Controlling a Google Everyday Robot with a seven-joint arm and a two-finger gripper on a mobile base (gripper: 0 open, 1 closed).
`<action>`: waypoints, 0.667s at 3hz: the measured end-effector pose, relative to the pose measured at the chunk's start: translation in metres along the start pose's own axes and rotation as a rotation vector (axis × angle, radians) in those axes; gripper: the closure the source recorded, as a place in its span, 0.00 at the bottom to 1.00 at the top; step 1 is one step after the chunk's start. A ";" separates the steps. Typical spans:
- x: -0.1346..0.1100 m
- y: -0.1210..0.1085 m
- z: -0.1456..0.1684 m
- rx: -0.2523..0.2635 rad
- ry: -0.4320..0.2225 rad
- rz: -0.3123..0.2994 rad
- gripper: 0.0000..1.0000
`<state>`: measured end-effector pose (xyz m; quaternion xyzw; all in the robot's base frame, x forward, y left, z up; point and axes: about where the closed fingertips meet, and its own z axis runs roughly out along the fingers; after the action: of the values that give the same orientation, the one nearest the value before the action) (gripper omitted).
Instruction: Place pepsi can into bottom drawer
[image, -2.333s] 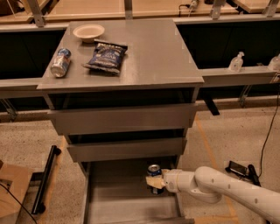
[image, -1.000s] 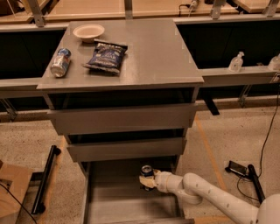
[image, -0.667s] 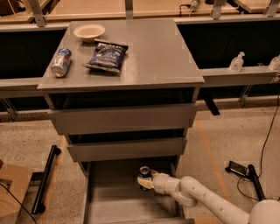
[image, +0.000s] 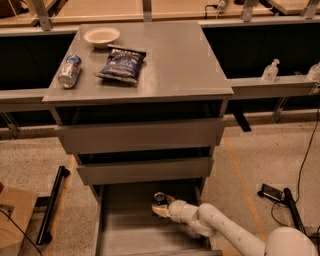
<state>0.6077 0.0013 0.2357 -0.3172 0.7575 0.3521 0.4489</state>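
Observation:
The pepsi can is a small dark blue can with a silver top, upright at the back of the bottom drawer, which is pulled out under the cabinet. My gripper reaches in from the lower right on the white arm and is shut on the can's lower part. The can's base is hidden by the gripper, so I cannot tell whether it rests on the drawer floor.
The two upper grey drawers are closed above. On the cabinet top lie a silver and light-blue can, a dark blue chip bag and a white bowl. A black bar and a cardboard box lie on the floor at left.
My gripper has moved left and further into the drawer with the can, the arm reaching lower and deeper.

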 end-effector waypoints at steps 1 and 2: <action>0.003 0.010 0.030 -0.049 -0.026 -0.018 1.00; 0.001 0.018 0.052 -0.083 -0.050 -0.025 1.00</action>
<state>0.6161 0.0535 0.2211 -0.3361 0.7267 0.3857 0.4585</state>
